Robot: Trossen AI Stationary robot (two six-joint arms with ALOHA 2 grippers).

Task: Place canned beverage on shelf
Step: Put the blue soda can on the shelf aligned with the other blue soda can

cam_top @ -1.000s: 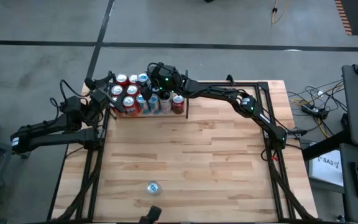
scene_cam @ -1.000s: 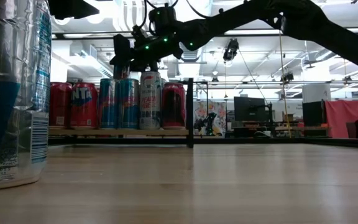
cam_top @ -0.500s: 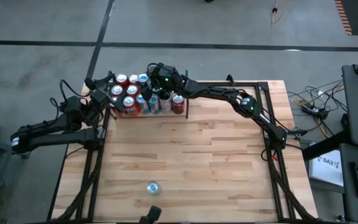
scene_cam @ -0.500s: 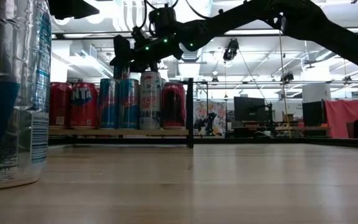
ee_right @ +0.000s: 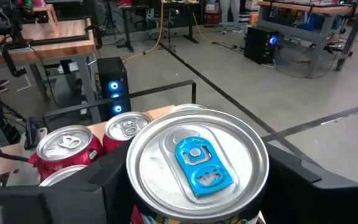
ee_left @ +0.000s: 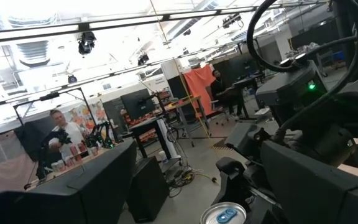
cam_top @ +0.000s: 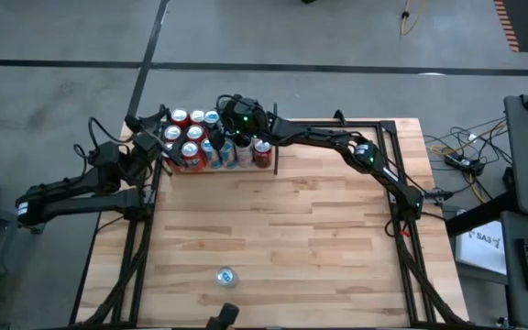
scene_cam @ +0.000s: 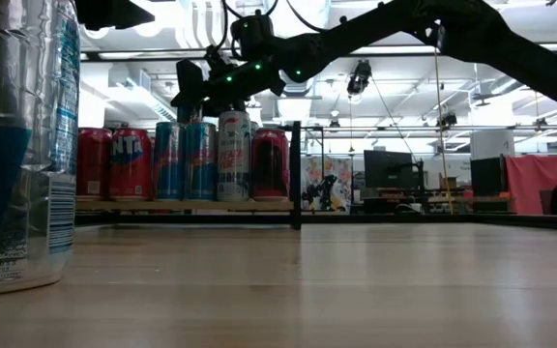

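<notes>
Directly before the right tool (cam_top: 220, 137) the canned beverage (ee_right: 197, 163) is being shown, its long axis upright and across the tool's nearly level approach from the side; whether the right tool is being clamped on the can or is being eased off it cannot be told from these views. The can is being carried by the shelf (scene_cam: 182, 205), the narrow bay with the light plank floor at about 11 o'clock on the counter (cam_top: 282, 229), among the other cans (ee_right: 67, 146) packed close around it; it is one of the back row. Its look is being given best by the right wrist view: a round silver lid, a bright blue pull tab at the centre, and a trace of red print on a pale wall just under the rim; the lid is being seen level, so the can is being judged as standing squarely.

The right arm is clearly the nearer one; the left tool (cam_top: 147, 142) is being held open and empty just off the shelf's 9 o'clock side. A spare can (cam_top: 225, 276) is being left upright at 6 o'clock on the counter, well apart from the shelf.
</notes>
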